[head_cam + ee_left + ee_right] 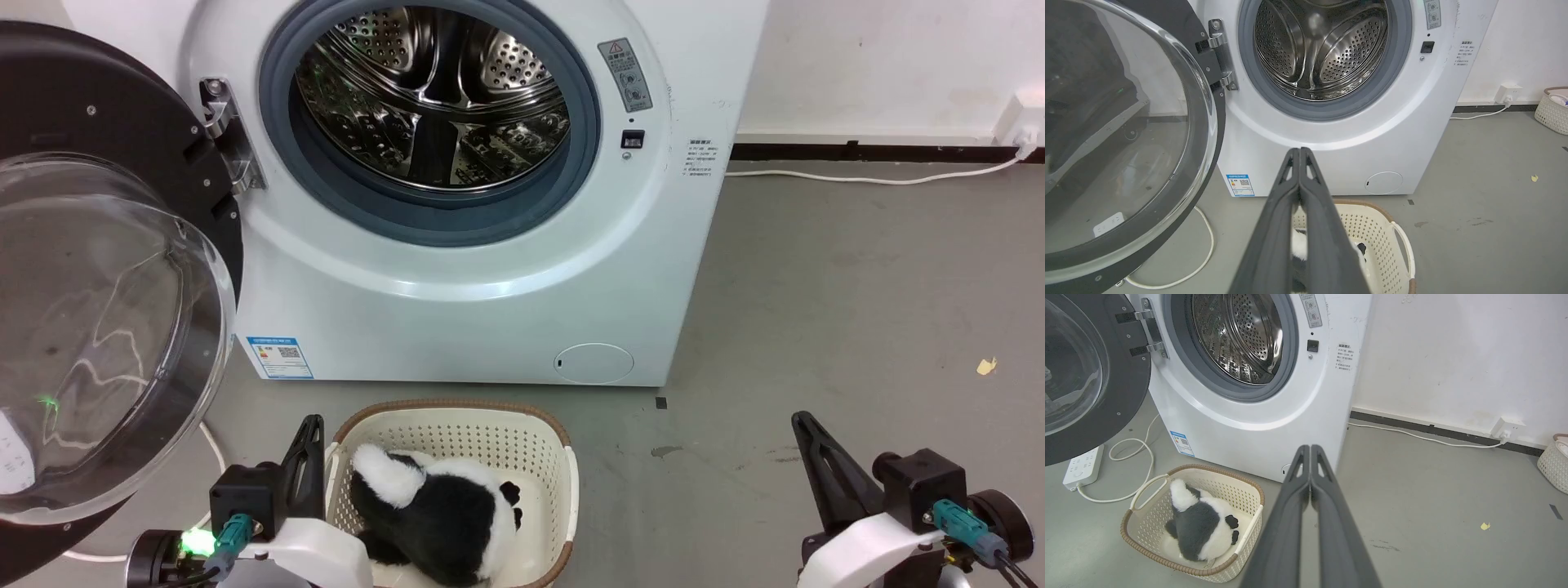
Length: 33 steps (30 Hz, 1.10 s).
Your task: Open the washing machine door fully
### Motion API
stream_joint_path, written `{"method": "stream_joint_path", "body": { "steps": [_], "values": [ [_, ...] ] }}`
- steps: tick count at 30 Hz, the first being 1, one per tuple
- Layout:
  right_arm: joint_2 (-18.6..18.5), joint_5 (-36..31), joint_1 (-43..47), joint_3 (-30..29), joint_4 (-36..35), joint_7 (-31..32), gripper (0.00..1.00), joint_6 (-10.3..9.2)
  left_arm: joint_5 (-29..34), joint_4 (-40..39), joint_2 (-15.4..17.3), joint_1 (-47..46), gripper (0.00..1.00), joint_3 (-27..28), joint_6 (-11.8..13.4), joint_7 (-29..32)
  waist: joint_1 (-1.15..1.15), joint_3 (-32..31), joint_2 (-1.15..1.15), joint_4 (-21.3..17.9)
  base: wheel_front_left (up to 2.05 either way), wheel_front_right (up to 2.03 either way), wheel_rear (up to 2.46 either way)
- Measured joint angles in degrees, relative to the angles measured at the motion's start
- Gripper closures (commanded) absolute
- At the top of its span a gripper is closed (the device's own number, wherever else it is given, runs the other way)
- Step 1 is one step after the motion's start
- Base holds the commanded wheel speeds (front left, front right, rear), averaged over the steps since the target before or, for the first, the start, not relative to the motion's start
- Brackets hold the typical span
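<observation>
The washing machine door (106, 327) hangs wide open at left, drum (433, 98) exposed. Left gripper (1299, 153) and right gripper (1310, 449) both pressed together, empty, either side of the basket (457, 406).

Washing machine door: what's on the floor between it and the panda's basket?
Between the washing machine door and the basket, a white cable and power strip lie on the floor, in the right wrist view.

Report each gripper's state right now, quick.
Left gripper: closed, fingertips together, holding nothing.
Right gripper: closed, fingertips together, holding nothing.
</observation>
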Motion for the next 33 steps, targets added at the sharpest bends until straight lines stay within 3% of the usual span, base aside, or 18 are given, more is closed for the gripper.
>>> {"method": "stream_joint_path", "body": {
  "steps": [33],
  "values": [
    [0.0, 0.0, 0.0, 0.0, 0.0, 0.0, 1.0, 0.0, 0.0, 0.0, 0.0, 0.0, 1.0, 0.0, 0.0, 0.0, 0.0, 0.0, 0.0, 0.0, 0.0, 0.0, 0.0]
  ]
}}
